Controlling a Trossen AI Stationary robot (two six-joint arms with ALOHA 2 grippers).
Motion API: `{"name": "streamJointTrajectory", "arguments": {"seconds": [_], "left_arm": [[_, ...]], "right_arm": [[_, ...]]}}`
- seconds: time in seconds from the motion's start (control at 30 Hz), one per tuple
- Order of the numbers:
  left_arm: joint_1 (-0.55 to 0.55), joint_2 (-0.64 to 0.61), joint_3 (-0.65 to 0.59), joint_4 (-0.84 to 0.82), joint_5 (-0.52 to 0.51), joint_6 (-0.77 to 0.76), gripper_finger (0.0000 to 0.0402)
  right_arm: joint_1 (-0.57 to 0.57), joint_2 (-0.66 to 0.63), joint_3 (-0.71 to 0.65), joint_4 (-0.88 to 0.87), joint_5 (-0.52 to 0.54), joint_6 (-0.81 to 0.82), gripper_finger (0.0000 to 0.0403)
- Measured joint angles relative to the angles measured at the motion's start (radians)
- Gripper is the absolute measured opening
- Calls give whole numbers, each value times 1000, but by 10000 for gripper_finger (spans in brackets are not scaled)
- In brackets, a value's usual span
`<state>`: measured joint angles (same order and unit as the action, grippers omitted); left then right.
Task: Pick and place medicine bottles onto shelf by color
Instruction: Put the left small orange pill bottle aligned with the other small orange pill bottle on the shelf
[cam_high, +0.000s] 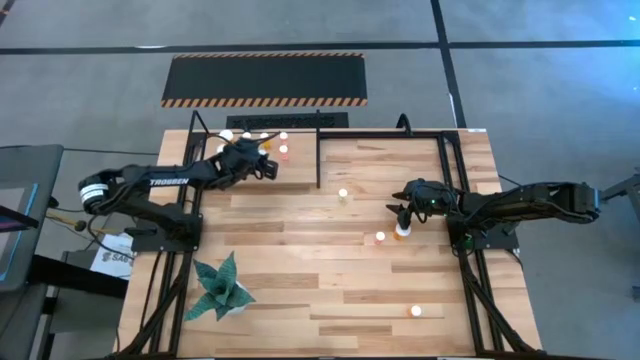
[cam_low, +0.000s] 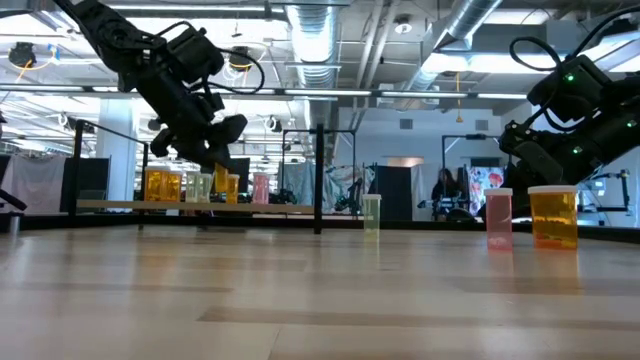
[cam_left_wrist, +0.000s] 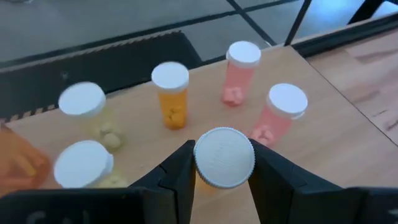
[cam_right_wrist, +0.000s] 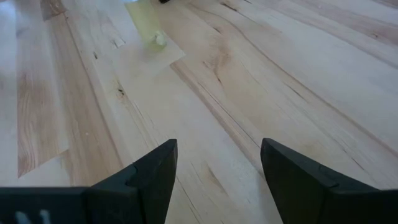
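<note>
The shelf (cam_high: 300, 165), a light wooden board in a black frame, stands at the table's far left. On it stand several white-capped bottles: two pink (cam_left_wrist: 239, 74), an orange one (cam_left_wrist: 171, 93) and pale yellow ones (cam_left_wrist: 87, 112). Over the shelf, my left gripper (cam_left_wrist: 221, 152) is shut on an orange medicine bottle (cam_low: 229, 184). My right gripper (cam_right_wrist: 217, 149) waits open and empty at the table's right, beside an orange bottle (cam_high: 402, 232) and a pink one (cam_high: 380, 237). My left gripper pinches the orange bottle between its two fingers (cam_left_wrist: 180, 174), which sit on opposite sides just under the white cap (cam_left_wrist: 224, 157). They slant down toward the shelf. The bottle stands upright below the fingertips; whether its base touches the board, I cannot tell.
A pale yellow bottle (cam_high: 343, 195) stands mid-table and another bottle (cam_high: 416, 311) near the front right. A green plant (cam_high: 220, 288) sits at the front left. A black post (cam_low: 319, 180) bounds the shelf's right end. A hazard-striped black panel (cam_high: 265, 78) lies beyond the table.
</note>
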<state>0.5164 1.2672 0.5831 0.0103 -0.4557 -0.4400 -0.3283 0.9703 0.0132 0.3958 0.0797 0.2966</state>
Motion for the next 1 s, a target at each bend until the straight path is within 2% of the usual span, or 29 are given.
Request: {"name": "streamJointTrajectory", "arguments": {"seconds": [0.47, 0.7, 1.0], "left_arm": [[-12, 111, 1, 81, -26, -53, 114], [-7, 110, 0, 80, -76, -62, 114], [17, 110, 0, 84, -58, -24, 114]], "right_arm": [[0, 0, 0, 0, 0, 0, 256], [0, 0, 0, 0, 0, 0, 256], [0, 0, 0, 0, 0, 0, 256]]}}
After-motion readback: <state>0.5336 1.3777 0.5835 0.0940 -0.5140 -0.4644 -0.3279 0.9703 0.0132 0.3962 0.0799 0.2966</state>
